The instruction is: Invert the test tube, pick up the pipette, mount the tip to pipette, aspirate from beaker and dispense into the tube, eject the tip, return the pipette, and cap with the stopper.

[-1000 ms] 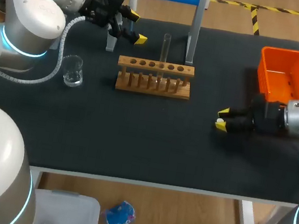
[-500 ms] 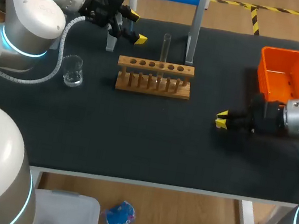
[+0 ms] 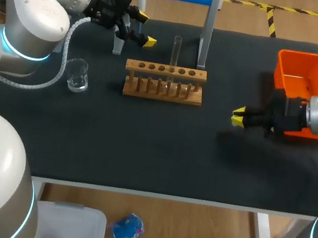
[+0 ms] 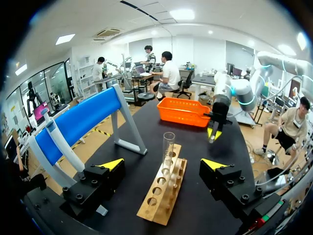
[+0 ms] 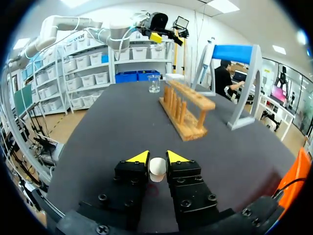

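The white stopper (image 5: 157, 166) is pinched between the two fingers of the right hand (image 3: 238, 117), which hangs just above the dark counter (image 3: 142, 147), in front of the orange bin (image 3: 306, 76). Well apart, the glass test tube (image 3: 175, 51) stands upright in a middle hole of the wooden rack (image 3: 164, 83); its contents cannot be made out. The beaker (image 3: 77, 75) sits beside the rack's far end. The left hand (image 3: 145, 28) hovers spread wide, gripping nothing.
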Motion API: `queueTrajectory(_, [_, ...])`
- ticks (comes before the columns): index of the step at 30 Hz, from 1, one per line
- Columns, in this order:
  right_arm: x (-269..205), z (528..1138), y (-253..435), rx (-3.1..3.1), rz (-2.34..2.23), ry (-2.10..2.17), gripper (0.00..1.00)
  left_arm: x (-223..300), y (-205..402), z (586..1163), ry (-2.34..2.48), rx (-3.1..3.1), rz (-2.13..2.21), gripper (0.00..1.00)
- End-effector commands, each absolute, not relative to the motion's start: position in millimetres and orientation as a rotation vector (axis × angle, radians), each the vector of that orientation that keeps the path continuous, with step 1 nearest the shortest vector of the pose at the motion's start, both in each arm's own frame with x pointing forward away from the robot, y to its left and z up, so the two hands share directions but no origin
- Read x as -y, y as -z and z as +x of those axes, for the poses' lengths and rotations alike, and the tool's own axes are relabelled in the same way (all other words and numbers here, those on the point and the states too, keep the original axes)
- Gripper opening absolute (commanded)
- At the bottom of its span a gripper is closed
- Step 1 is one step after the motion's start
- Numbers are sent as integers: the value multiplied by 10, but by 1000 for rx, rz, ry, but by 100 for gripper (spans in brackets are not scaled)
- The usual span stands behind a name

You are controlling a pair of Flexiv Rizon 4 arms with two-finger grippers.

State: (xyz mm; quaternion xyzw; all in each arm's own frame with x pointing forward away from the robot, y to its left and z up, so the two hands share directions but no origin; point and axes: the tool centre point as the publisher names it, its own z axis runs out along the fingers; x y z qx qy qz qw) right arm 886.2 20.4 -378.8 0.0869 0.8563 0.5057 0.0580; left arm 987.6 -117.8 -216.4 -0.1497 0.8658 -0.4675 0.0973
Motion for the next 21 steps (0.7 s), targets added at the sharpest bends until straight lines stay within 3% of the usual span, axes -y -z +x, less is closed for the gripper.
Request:
queueTrajectory(1, [-251,8843,3296,-2618,260,-1488,0,1170,2154,9881,1384,-2569,-442,100])
queueTrajectory(11, [-576,9350,2341,-2572,237,-1482,0,1170,2154,9881,1384,-2569,-442,100])
queueTrajectory(21, [-1201,9890,1731,-2548,135,-1479,0,1170,2154,9881,1384,-2569,-442,100])
